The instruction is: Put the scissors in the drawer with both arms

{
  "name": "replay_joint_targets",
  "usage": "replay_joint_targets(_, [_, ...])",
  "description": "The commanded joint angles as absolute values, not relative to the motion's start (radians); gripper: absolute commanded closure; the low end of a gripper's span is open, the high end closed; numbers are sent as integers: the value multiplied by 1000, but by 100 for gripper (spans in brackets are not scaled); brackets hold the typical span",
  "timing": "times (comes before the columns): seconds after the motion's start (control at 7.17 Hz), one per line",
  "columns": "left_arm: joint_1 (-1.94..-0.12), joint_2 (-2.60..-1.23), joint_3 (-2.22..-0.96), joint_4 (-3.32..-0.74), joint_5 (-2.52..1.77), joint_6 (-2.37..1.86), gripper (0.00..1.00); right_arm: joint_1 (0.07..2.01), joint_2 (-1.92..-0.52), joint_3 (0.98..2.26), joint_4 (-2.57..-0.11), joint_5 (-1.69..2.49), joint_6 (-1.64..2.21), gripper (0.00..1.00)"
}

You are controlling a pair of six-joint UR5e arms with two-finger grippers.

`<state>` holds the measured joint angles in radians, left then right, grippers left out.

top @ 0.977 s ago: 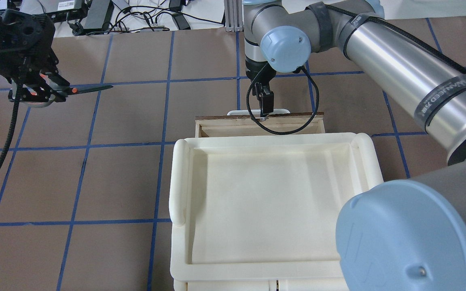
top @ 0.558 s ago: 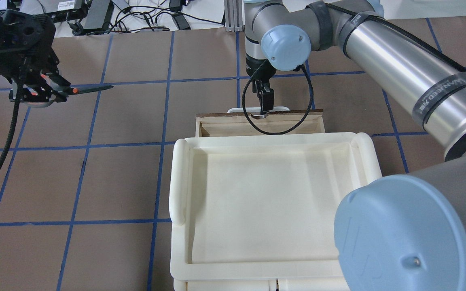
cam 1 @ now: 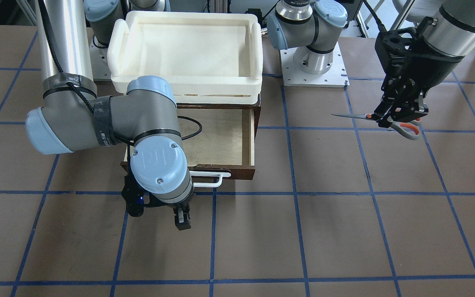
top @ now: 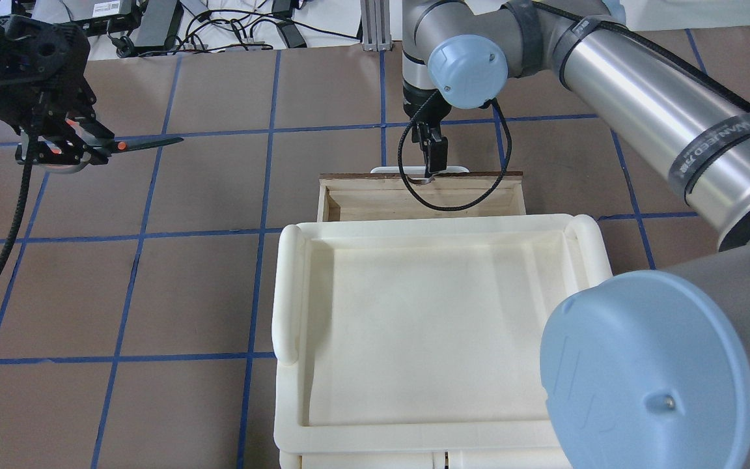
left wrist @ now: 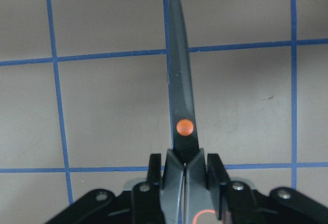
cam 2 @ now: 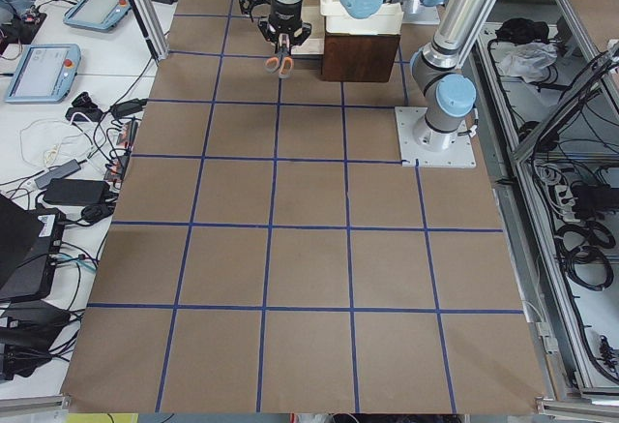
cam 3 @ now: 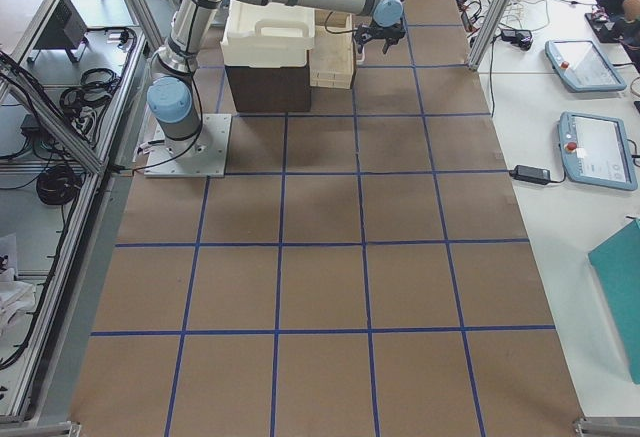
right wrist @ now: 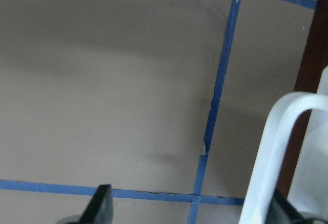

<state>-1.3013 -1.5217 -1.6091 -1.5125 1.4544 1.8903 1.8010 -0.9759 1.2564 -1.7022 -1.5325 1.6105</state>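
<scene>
The left tool [left wrist: 184, 175] pinches the scissors [left wrist: 180, 90] just behind the pivot; they seem light, stiff and slippery, so this hold suits. The right tool [right wrist: 193, 211] is spread.

Two readable marks: a band print and a cap logo.
In the overhead view, at about 3 o'clock, a black band [top: 720, 151] on the right arm [top: 648, 98] carries pale print that starts "WANNEED"; the characters after it are too small to read. In the front-facing view, at about 8 o'clock, that arm's blue joint cap [cam 1: 158, 165] bears an embossed "UR" mark. The wrist band [cam 1: 103, 128] just beside it, toward 9 o'clock, has vertical pale print that cannot be made out. At 12 o'clock the base ring [cam 1: 295, 4] of the left arm [cam 1: 311, 33] shows white lettering, also illegible.
</scene>
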Motion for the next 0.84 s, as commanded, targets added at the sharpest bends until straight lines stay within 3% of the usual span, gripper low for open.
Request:
replay_joint_targets(0.0, [-1302,-1523,-1609,-1513,1453,1891,97,1783,-977,1220,-1698,-1532,1592,0])
replay_joint_targets(0.7, [-1305,-1534,-1608,-1509,1450,1885,97,1781,-977,1218,-1691,-1529,1597,0])
